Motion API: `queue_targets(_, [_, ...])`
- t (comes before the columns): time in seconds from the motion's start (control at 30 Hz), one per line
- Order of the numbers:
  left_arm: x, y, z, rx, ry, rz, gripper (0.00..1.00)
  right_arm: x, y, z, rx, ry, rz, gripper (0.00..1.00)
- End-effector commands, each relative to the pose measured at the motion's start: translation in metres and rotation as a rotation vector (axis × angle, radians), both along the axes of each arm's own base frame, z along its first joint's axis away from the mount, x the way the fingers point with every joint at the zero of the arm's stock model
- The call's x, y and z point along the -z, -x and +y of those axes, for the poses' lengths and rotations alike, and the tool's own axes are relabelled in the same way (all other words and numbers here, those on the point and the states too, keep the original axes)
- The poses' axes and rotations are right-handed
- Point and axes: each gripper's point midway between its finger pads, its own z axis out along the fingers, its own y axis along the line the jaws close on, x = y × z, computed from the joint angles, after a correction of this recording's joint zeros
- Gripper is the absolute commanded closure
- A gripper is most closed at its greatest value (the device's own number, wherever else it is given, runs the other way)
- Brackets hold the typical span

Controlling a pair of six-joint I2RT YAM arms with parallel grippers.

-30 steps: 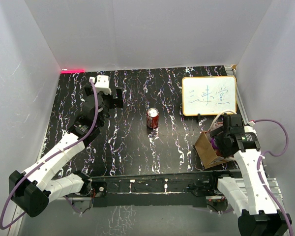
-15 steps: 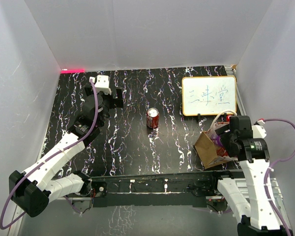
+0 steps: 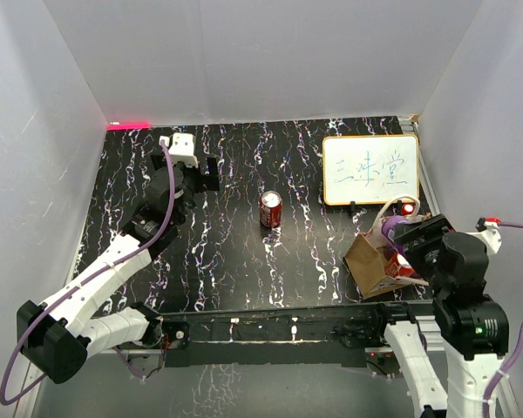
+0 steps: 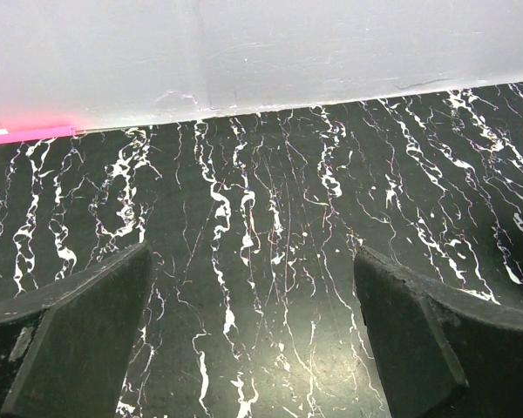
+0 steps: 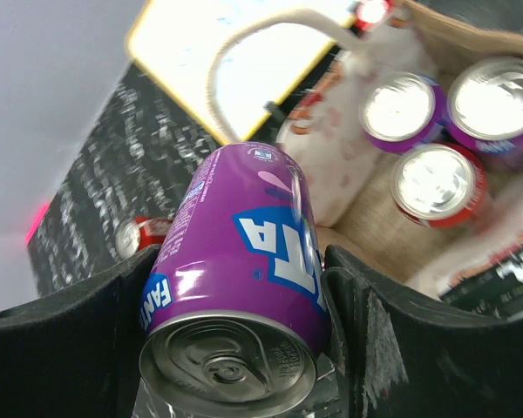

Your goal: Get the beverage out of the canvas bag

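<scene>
My right gripper (image 5: 235, 287) is shut on a purple Fanta can (image 5: 244, 252), fingers pressed to both its sides, top end toward the camera. From above, that can (image 3: 398, 233) hangs over the open tan canvas bag (image 3: 369, 261) near the right front. Inside the bag (image 5: 375, 218) stand two purple-rimmed cans (image 5: 401, 109) and a red one (image 5: 436, 183). A cream loop handle (image 5: 270, 30) arches over it. My left gripper (image 3: 209, 174) sits far left at the back, open over bare tabletop (image 4: 253, 331).
A red soda can (image 3: 270, 210) stands upright mid-table. A white board with writing (image 3: 370, 170) lies at the back right, just beyond the bag. White walls close in on the black marbled table (image 3: 244, 252). A pink strip (image 3: 128, 125) marks the back left corner.
My right arm has risen, carrying the purple can up above the bag's opening. The left arm and the red can have not moved.
</scene>
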Motion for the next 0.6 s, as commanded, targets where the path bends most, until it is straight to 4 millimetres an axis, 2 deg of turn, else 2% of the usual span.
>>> queue_targets(0.0, [-0.010, 0.002, -0.002, 0.009, 0.025, -0.023, 0.03, -0.082, -0.029, 0.035, -0.301, 0.144, -0.372, 0.92])
queue_targets(0.1, [-0.010, 0.002, -0.001, 0.007, 0.026, -0.026, 0.03, -0.078, -0.043, 0.057, -0.477, 0.202, -0.368, 0.92])
queue_targets(0.23, [-0.013, 0.003, -0.001, 0.006, 0.031, -0.031, 0.03, -0.059, -0.064, 0.092, -0.742, 0.209, -0.320, 0.92])
queue_targets(0.3, [-0.012, 0.003, -0.001, 0.007, 0.031, -0.030, 0.03, -0.043, -0.075, 0.107, -0.850, 0.169, -0.279, 0.92])
queue_targets(0.43, [-0.012, 0.003, -0.001, 0.007, 0.031, -0.030, 0.03, -0.020, -0.094, 0.129, -0.977, 0.048, -0.227, 0.92])
queue_targets(0.57, [-0.014, 0.004, 0.001, 0.003, 0.033, -0.036, 0.03, 0.008, -0.113, 0.141, -1.025, -0.054, -0.139, 0.92])
